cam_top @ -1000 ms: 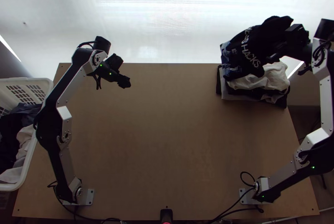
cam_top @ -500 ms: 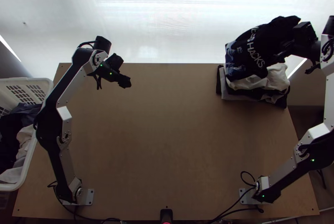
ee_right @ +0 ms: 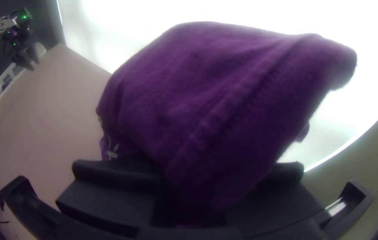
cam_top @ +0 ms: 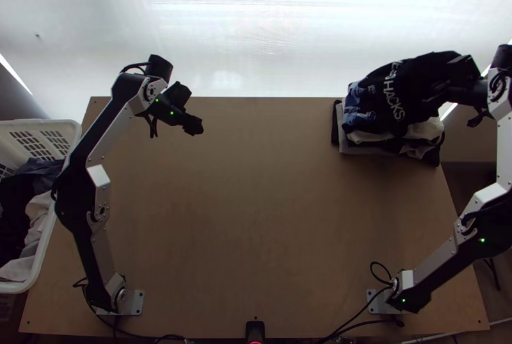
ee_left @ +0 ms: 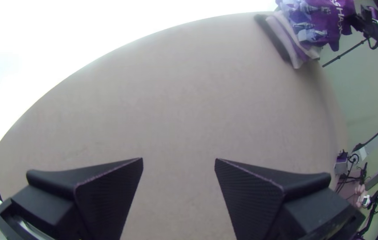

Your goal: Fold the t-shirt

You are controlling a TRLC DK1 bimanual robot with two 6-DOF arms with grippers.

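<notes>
Light wood forms the desk (cam_top: 256,203), with a bright white backdrop (cam_top: 256,30) beyond its far edge. The desk's surface is flat; a small black device (cam_top: 255,330) with a red light sits at the middle of the near edge.

Left arm (cam_top: 110,134): rises from the near left corner, bows outward at the elbow beside the basket, then angles back inward. Its end effector (cam_top: 194,127) is over the far left part of the desk, released; in the left wrist view the two fingers stand well apart with bare wood between them.

Right arm (cam_top: 504,152): leans out past the right edge of the desk, then runs toward the far right corner. Its end effector (cam_top: 432,96) points inward and is clenched on the t-shirt (cam_top: 387,91). In the right wrist view the cloth rises from between the fingers, with a seam running along it.

The t-shirt is over the pile (cam_top: 348,147) at the far right corner, bunched, its white lettering and blue print facing up. Contact between t-shirt and pile cannot be fully confirmed. White, grey and dark layers show in the pile.

A white basket (cam_top: 40,125) holding loose clothes (cam_top: 37,216) stands against the left side of the desk. Black cables (cam_top: 372,271) loop near the right arm's base.
</notes>
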